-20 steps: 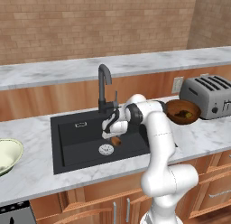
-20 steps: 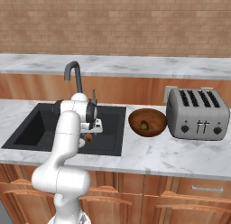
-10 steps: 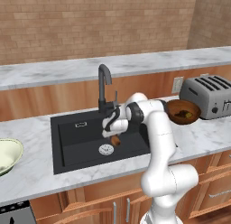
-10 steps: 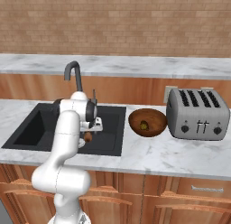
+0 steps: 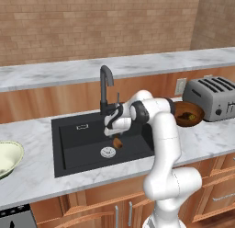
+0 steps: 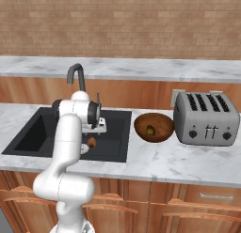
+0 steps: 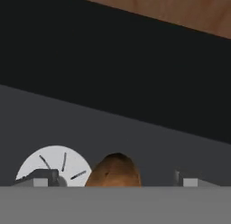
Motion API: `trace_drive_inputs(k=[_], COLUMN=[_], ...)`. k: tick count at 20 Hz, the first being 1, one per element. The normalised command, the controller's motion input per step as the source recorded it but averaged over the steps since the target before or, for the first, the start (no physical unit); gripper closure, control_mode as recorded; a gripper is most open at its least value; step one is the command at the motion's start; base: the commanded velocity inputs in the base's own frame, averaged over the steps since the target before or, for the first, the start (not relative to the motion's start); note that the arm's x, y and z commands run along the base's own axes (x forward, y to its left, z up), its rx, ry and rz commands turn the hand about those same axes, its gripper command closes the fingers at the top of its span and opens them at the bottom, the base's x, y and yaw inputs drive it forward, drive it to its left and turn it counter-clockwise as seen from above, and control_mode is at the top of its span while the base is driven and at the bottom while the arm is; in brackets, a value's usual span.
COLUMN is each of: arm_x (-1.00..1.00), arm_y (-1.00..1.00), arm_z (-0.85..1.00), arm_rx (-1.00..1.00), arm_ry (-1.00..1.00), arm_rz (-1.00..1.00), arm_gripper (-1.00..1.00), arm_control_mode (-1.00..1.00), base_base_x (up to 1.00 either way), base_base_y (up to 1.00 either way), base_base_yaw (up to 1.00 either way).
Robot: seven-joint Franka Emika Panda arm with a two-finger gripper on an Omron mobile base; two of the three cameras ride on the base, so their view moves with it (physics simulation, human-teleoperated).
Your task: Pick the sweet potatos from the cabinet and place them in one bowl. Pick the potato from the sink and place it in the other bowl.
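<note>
The gripper (image 7: 113, 180) stands wide open in the sink (image 5: 78, 144), holding nothing; the potato (image 7: 114, 171) lies below its fingertips, beside the drain (image 7: 52, 165)

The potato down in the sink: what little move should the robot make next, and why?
Probably lower the open gripper over the potato. In the hand view the potato sits below the two open fingertips, beside the silver drain on the floor of the sink, so the fingers still need to come down around it before closing.
</note>
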Motion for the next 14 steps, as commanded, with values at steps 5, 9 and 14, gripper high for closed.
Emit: trace_drive_inputs(k=[5, 9, 14], arm_x=[-0.34, -0.46, -0.25], arm_y=[-0.04, -0.07, -0.08], arm_z=[-0.07, -0.02, 0.0], arm_rx=[0.0, 0.0, 0.0], arm_ry=[0.0, 0.0, 0.0], arm_rz=[0.0, 0.0, 0.0], arm_gripper=[-1.0, -1.0, -1.0], arm_control_mode=[-1.0, -1.0, -1.0], base_base_x=[0.0, 0.0, 0.0], base_base_y=[0.0, 0.0, 0.0], base_base_yaw=[0.0, 0.0, 0.0])
